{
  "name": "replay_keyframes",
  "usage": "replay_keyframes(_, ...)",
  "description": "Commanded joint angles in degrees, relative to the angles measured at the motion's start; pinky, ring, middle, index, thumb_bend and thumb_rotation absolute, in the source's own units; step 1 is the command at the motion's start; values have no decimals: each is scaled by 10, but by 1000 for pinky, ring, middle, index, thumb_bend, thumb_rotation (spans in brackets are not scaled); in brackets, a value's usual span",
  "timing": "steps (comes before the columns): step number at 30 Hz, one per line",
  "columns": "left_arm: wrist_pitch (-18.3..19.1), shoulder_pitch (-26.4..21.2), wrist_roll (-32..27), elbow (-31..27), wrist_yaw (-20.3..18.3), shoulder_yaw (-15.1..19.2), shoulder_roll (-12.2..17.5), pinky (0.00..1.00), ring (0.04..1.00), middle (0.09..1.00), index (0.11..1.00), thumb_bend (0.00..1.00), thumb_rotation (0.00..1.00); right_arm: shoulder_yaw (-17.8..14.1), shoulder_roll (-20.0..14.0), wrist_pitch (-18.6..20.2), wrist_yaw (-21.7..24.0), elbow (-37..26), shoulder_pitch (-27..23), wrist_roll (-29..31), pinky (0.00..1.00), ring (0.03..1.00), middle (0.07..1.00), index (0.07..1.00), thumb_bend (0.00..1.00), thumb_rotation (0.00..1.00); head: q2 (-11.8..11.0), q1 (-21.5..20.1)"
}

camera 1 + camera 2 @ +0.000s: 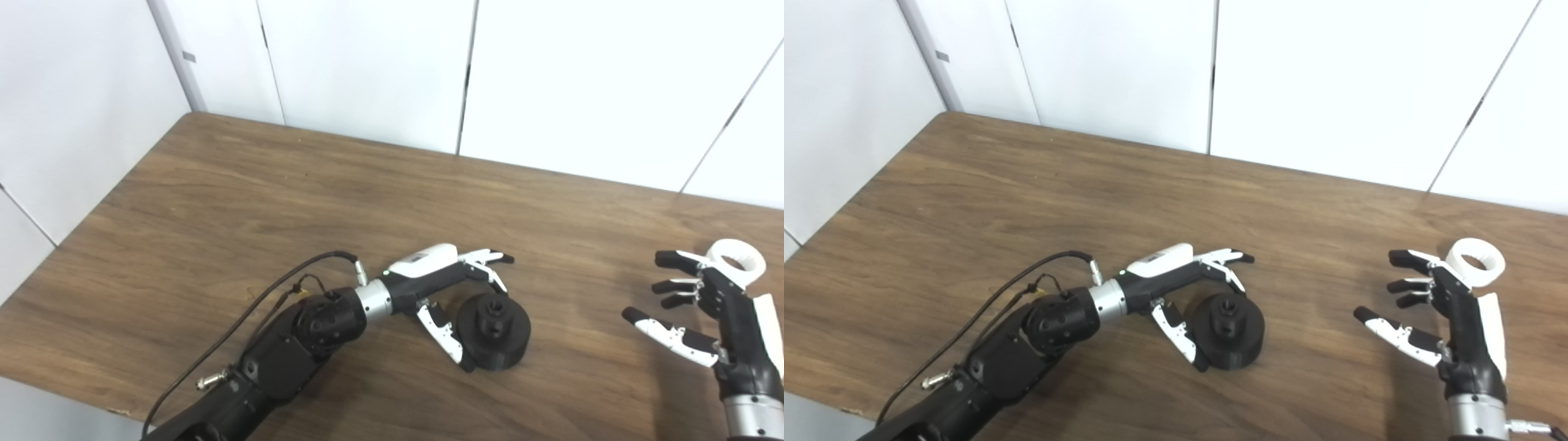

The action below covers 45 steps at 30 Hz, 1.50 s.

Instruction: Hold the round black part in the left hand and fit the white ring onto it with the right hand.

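Observation:
The round black part (495, 331) lies flat on the wooden table (257, 202), its small hub facing up; it also shows in the right eye view (1228, 331). My left hand (450, 288) is around its left side, fingers behind it and thumb in front, gripping it. The white ring (737, 262) lies on the table at the far right, also seen in the right eye view (1477, 262). My right hand (704, 312) is partly closed, just left of and in front of the ring, partly covering it.
White wall panels (367, 67) stand behind the table's far edge. A black cable (245, 318) loops over my left forearm. The table's front edge runs along the lower left.

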Motion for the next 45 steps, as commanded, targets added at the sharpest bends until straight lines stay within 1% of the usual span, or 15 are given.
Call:
replay_keyframes(1, -2, -1, 7, 1, -23, -14, 1, 898, 1000, 970, 484, 521, 76, -1, -1, -2, -1, -29, -18, 1, 476, 575, 715, 687, 590, 0, 4, -7)
replay_keyframes(3, 0, 2, 16, -1, -20, -18, 1, 893, 1000, 969, 484, 521, 77, 0, -1, -1, 1, -33, -18, 0, 478, 574, 716, 687, 590, 0, 4, -7)
replay_keyframes(9, -2, 4, 47, 6, -12, -28, 4, 890, 997, 962, 485, 521, 76, 1, 2, 3, 1, -43, -18, -4, 476, 572, 714, 691, 585, 0, 13, -27)
replay_keyframes(14, -17, 3, 68, 20, 0, -29, 5, 879, 993, 958, 485, 522, 72, 4, 7, 19, 1, -57, -19, -9, 465, 562, 708, 685, 584, 0, 18, -44)
replay_keyframes(17, -19, 3, 84, 23, 8, -32, 7, 888, 988, 957, 486, 522, 71, 4, 8, 18, 0, -58, -20, -10, 461, 560, 705, 683, 581, 0, 20, -47)
replay_keyframes(21, -19, 2, 111, 30, 22, -36, 9, 870, 987, 955, 487, 522, 69, 5, 11, 16, 0, -60, -22, -4, 461, 558, 705, 679, 577, 0, 21, -51)
replay_keyframes(24, -16, 1, 131, 32, 30, -40, 11, 890, 992, 958, 487, 522, 69, 4, 12, 19, 0, -63, -23, -1, 448, 551, 707, 675, 580, 0, 25, -53)
replay_keyframes(28, -10, -2, 157, 37, 40, -47, 16, 925, 997, 965, 488, 522, 71, 4, 14, 24, 1, -66, -23, 0, 449, 553, 710, 673, 579, 0, 25, -53)
replay_keyframes(29, -8, -4, 166, 39, 43, -49, 17, 931, 998, 966, 488, 522, 72, 4, 14, 25, 1, -67, -23, -1, 451, 553, 708, 673, 577, 0, 27, -64)
replay_keyframes(32, 2, -7, 181, 39, 42, -55, 21, 939, 1000, 973, 489, 522, 73, 5, 14, 30, 3, -73, -24, -4, 456, 556, 707, 676, 574, 0, 28, -80)
replay_keyframes(36, 2, -8, 177, 41, 37, -58, 32, 957, 1000, 979, 489, 521, 74, 9, 16, 36, 2, -85, -28, -11, 451, 556, 706, 681, 572, 0, 25, -146)
replay_keyframes(37, 2, -7, 175, 41, 36, -58, 35, 968, 1000, 981, 490, 521, 74, 9, 14, 44, 4, -94, -31, -15, 449, 557, 708, 681, 573, 0, 22, -170)
replay_keyframes(38, 2, -6, 171, 40, 35, -57, 38, 976, 1000, 978, 489, 521, 73, 9, 10, 53, 8, -104, -35, -18, 469, 571, 705, 685, 574, 0, 20, -180)
replay_keyframes(43, 3, 3, 168, 29, 35, -53, 48, 961, 998, 971, 489, 522, 72, 1, -27, 96, 39, -135, -68, -27, 477, 582, 709, 690, 582, 40, 6, -246)
replay_keyframes(45, -2, 5, 167, 27, 39, -52, 51, 946, 997, 967, 490, 522, 71, -6, -54, 106, 52, -141, -90, -37, 471, 583, 716, 686, 587, 68, -1, -268)
